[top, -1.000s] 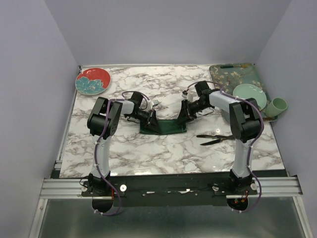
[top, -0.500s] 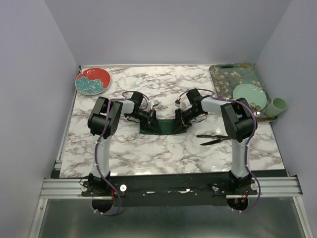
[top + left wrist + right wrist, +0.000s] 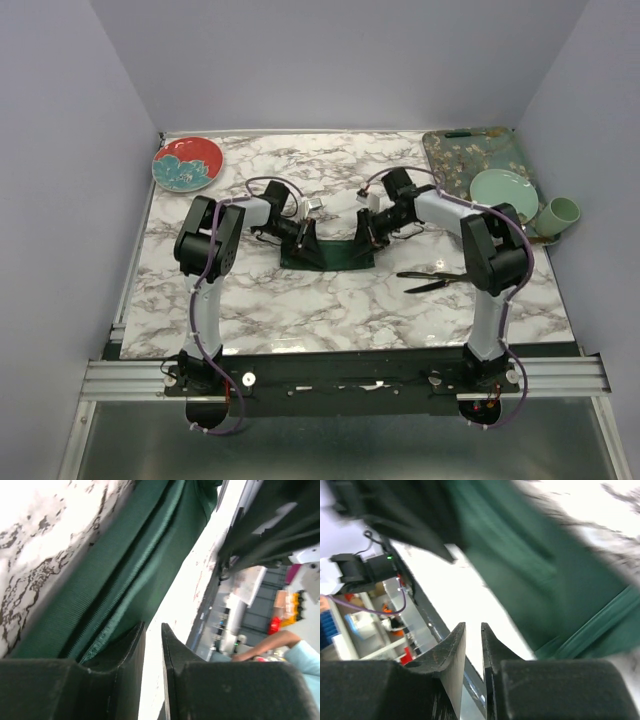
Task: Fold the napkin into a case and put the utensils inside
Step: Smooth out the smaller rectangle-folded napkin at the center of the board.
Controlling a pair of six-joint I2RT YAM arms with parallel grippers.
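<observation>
Marble table [image 3: 330, 315], both arms reaching inward to its middle; the napkin [image 3: 330, 257] lies there as a narrow, folded dark green band, running left to right between the two wrists; left gripper [image 3: 303, 238] is at the band's left end, right gripper [image 3: 369, 232] at its right end, both low at the cloth; left wrist view: jaws a thin slit apart, white marble showing through the slit, nothing pinched; the green cloth with its ribbed hem runs just beside one jaw, touching or a hair off, cannot tell which; right wrist view: jaws likewise a narrow slit apart, pale surface showing between them, no cloth in the gap; green fabric fills the upper right of that view, blurred; utensils [image 3: 428, 281], two slim black pieces, lie at a shallow angle to each other on bare marble right of the napkin, apart from it, just beside the right arm; red plate [image 3: 187, 163] in the far left corner; teal floral tray [image 3: 470, 150] in the far right corner, carrying a pale green plate [image 3: 503, 190]; pale green cup [image 3: 560, 213] just right of that plate.
</observation>
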